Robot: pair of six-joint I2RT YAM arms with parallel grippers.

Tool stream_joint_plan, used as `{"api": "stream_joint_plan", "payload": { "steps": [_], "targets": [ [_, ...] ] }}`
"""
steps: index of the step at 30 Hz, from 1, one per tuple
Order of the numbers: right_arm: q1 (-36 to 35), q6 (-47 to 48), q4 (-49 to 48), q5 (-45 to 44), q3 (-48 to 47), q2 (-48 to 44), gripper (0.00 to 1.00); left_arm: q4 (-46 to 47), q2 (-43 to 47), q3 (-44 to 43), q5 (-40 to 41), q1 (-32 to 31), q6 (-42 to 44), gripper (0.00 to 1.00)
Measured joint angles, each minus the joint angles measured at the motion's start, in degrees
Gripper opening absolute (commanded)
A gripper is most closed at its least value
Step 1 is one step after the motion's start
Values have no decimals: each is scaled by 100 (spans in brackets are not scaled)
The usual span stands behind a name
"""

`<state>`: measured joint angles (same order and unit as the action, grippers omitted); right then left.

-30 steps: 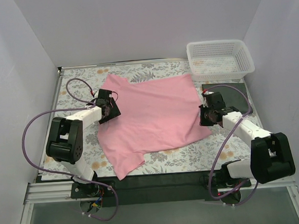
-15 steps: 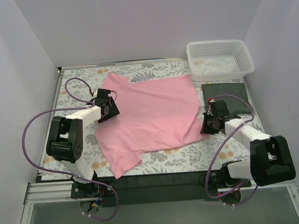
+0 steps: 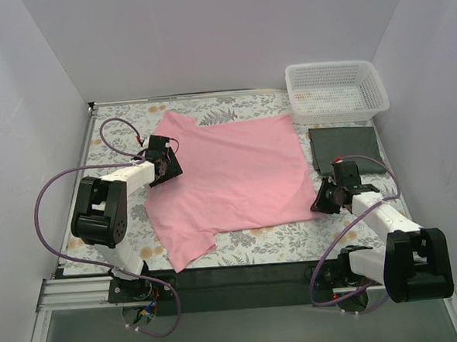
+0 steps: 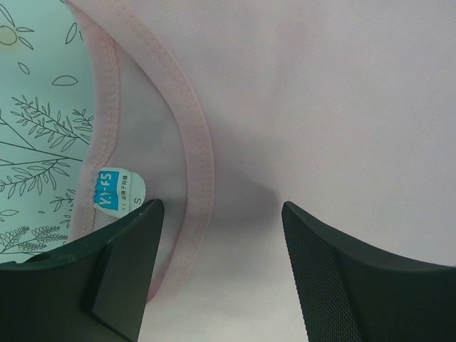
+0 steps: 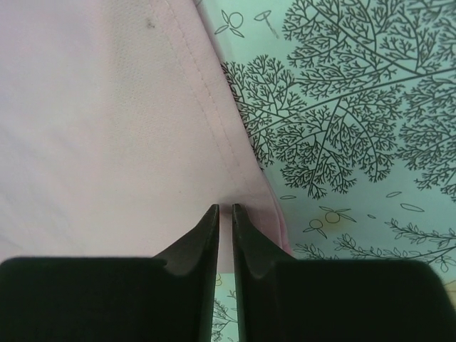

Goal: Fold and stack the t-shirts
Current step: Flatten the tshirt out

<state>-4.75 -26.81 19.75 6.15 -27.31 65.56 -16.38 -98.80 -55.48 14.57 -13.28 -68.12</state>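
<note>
The light pink t-shirt (image 3: 233,174) lies spread flat over the floral table cloth. My left gripper (image 3: 168,165) is open at the shirt's left side, its jaws wide apart over the collar (image 4: 196,153) and size label (image 4: 117,191). My right gripper (image 3: 323,202) is slightly open over the pink shirt at its near right corner (image 5: 235,178). The dark green t-shirt (image 3: 343,144) lies as a flat folded rectangle at the right, beyond the right gripper.
A white mesh basket (image 3: 336,91) stands at the far right corner. The floral table cloth (image 3: 294,233) shows in front of the shirt and along the left edge. Grey walls close in on three sides.
My right gripper has moved toward the near right, pulling the pink shirt's corner outward and uncovering the dark green shirt. The left gripper has barely moved.
</note>
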Motion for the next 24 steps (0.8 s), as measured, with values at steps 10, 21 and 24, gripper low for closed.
{"api": "stream_joint_plan", "payload": {
  "steps": [10, 21, 24],
  "targets": [
    [28, -306, 706, -238, 11, -337, 28, -37, -50, -83, 0, 22, 20, 66],
    [-83, 116, 949, -192, -385, -468, 43, -398, -11, -251, -289, 76, -33, 73],
    [-225, 330, 905, -247, -787, -428, 42, -590, 264, -173, -352, 79, -52, 73]
  ]
}}
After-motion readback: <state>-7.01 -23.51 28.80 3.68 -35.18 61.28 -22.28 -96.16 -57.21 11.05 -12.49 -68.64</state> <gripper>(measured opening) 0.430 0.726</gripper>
